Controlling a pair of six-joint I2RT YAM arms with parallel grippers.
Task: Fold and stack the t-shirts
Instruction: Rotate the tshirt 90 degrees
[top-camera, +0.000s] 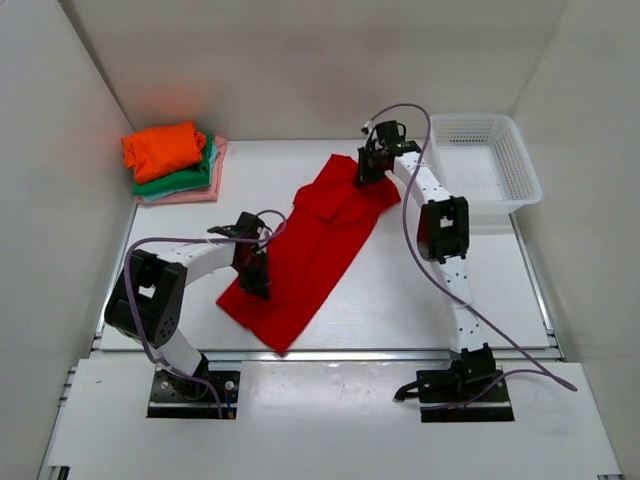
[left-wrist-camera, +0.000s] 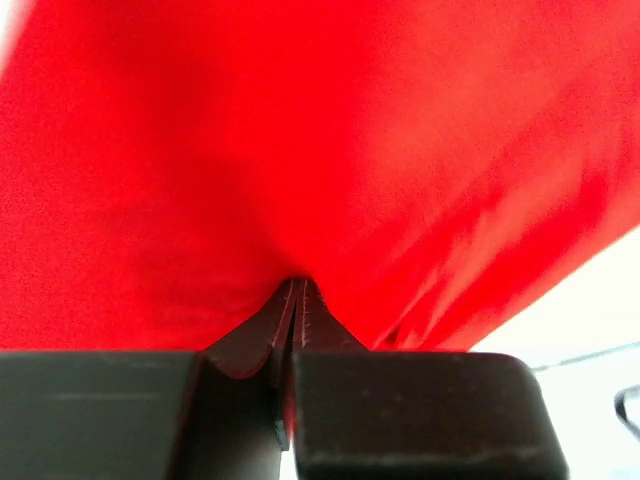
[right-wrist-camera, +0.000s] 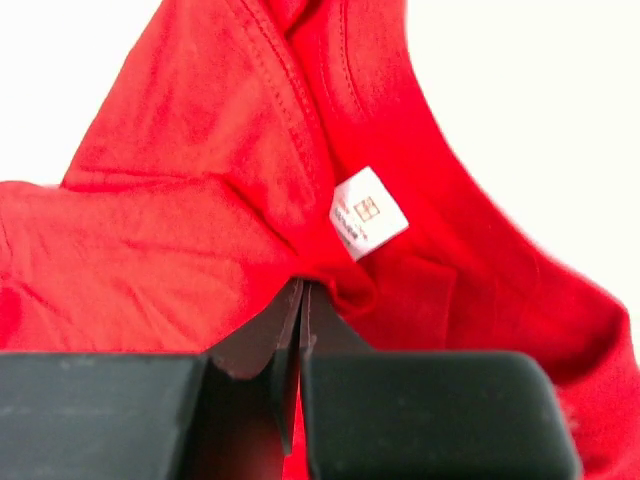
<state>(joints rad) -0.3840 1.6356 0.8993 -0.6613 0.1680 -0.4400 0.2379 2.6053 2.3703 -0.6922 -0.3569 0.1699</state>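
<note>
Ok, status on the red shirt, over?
Left claw shut on red shirt, near end. Right claw shut on it at collar. Shirt stretched diagonally between them. Stack far left, nothing in the way.

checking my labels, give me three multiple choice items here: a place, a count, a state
1. On the table, the folded stack sits: A) near right B) far left corner C) centre
2. Shirts in that stack: A) one B) five C) three
3. The left gripper and right gripper are: A) both shut on the red t-shirt B) both open C) both clear of cloth

Answers: 1 B, the top view shows it far left. 2 C, orange t-shirt over green t-shirt over pink t-shirt. 3 A, each wrist view shows jaws pinched on red cloth.
</note>
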